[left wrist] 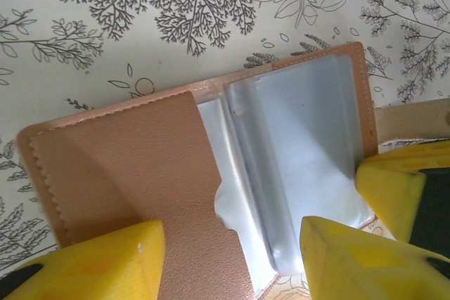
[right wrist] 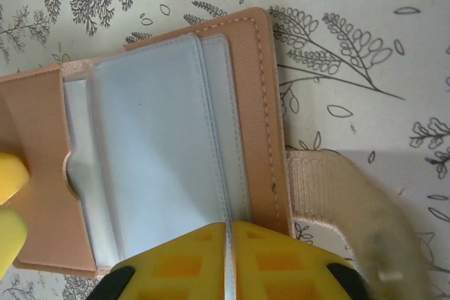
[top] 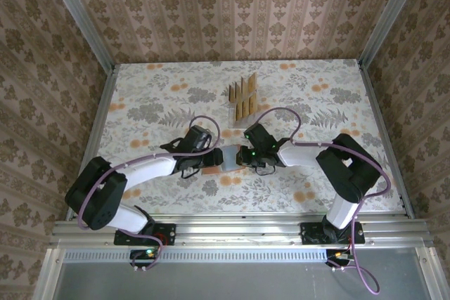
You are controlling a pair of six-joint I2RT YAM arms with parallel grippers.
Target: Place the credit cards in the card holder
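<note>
Card holder [top: 215, 162], a salmon-brown folding wallet, lies open and flat on the flower-patterned bench [top: 140, 96]. From above it sits near the middle of the bench, toward the near edge, directly between the two wrists. The left arm [top: 148, 168] reaches in from the left and the right arm [top: 302, 151] from the right, both bent low over it.

The left wrist view looks down on the open wallet. One half is a leather pocket with a curved notch cut in its edge. The other half carries greyish clear sleeves, fanned slightly. The left jaws stand apart, one yellow fingertip [left wrist: 91, 265] over the leather half and the other over the clear sleeves, with nothing gripped between them.

In the right wrist view the right jaws are pressed together at the near edge of the wallet. The yellow fingertips [right wrist: 183, 265] meet on what looks like the thin edge of a clear sleeve. A beige strap [right wrist: 316, 187] juts from the wallet's stitched side and curls up off the bench.

Credit cards [top: 242, 98], thin and tan, stand on edge in two short rows toward the far side of the bench. They are well apart from the wallet and both arms.
</note>
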